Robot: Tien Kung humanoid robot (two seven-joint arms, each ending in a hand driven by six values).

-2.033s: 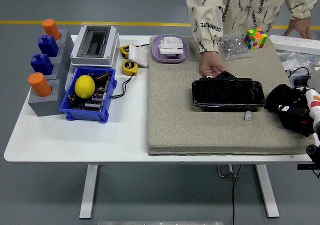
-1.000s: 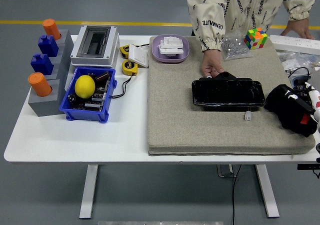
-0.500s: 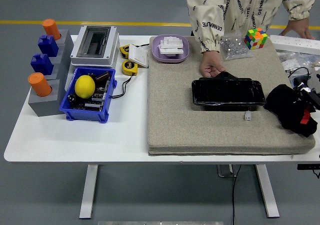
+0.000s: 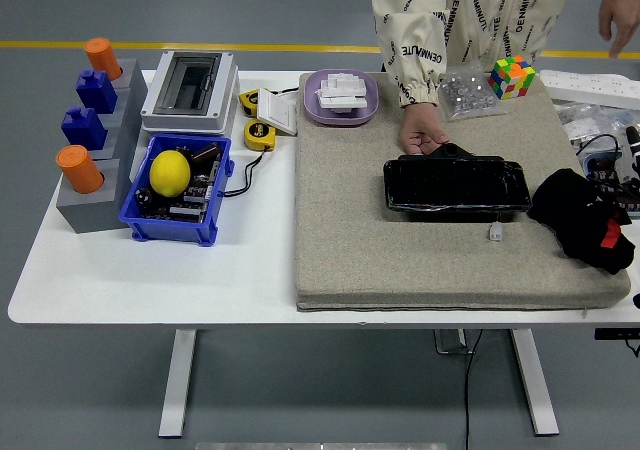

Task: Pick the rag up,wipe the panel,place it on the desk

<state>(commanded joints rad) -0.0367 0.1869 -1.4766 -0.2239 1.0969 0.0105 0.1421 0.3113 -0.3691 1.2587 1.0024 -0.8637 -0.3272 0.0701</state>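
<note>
On the felt mat we see a crumpled black rag beside the glossy panel; the robot hand is barely visible, so we cannot tell its grip.

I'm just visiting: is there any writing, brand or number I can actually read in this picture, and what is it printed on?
"DENIMNUTE", as best it reads: repeated in dark letters over the person's cream jacket, partly folded and cut off, so the spelling is uncertain.
Yellow tape measures: any label is too small to read.
White electrical box: no readable marking.
Black panel, black rag and colour cube: no text visible.
</note>
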